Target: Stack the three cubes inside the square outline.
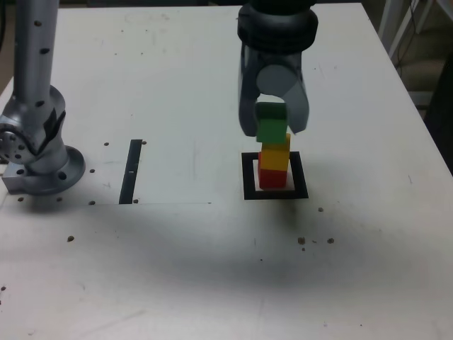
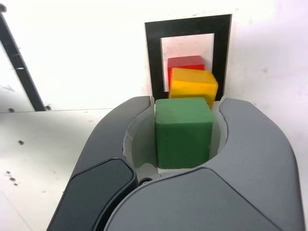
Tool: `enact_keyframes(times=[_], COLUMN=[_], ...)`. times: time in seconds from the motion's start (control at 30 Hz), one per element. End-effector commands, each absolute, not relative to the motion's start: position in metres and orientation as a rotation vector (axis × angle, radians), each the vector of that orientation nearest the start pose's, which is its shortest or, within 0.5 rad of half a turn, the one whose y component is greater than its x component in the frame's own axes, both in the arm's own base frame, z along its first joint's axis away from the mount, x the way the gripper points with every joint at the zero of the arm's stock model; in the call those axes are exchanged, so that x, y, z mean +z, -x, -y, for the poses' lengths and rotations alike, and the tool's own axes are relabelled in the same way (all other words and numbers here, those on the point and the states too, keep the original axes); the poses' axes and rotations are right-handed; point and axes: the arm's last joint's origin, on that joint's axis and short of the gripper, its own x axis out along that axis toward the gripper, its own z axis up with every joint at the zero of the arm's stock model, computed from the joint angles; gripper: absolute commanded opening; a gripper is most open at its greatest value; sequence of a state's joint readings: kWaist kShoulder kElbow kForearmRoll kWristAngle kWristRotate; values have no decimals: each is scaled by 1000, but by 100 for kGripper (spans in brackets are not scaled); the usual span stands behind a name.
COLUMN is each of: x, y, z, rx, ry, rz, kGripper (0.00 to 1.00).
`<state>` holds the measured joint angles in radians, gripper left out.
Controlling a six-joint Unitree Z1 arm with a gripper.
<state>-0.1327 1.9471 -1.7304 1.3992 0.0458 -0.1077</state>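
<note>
The red cube [image 1: 272,176] stands inside the square outline [image 1: 275,193], and the yellow cube [image 1: 276,153] sits on top of it. My gripper [image 1: 271,124] is shut on the green cube [image 1: 271,122], holding it at the top of the stack, at or just above the yellow cube; I cannot tell whether they touch. In the wrist view the green cube [image 2: 184,132] fills the space between my grey fingers [image 2: 124,126], with the yellow cube [image 2: 193,83], the red cube [image 2: 185,62] and the square outline [image 2: 155,57] beyond it.
The arm's grey base [image 1: 39,152] stands at the exterior view's left. A thin black strip [image 1: 132,171] lies on the white table [image 1: 163,78] between the base and the outline. Small dark holes dot the tabletop.
</note>
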Motion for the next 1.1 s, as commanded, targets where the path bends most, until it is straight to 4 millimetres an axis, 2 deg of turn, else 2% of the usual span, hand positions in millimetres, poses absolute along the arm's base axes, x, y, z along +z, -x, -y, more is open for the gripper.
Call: enact_keyframes(times=[0.0, 0.73, 1.07], x=[321, 312, 308], y=[-345, -350, -349], z=[43, 31, 32], rx=[16, 36, 17], ry=[-58, -58, -40], rz=[-1598, -1612, -1621], kGripper=[25, 28, 31])
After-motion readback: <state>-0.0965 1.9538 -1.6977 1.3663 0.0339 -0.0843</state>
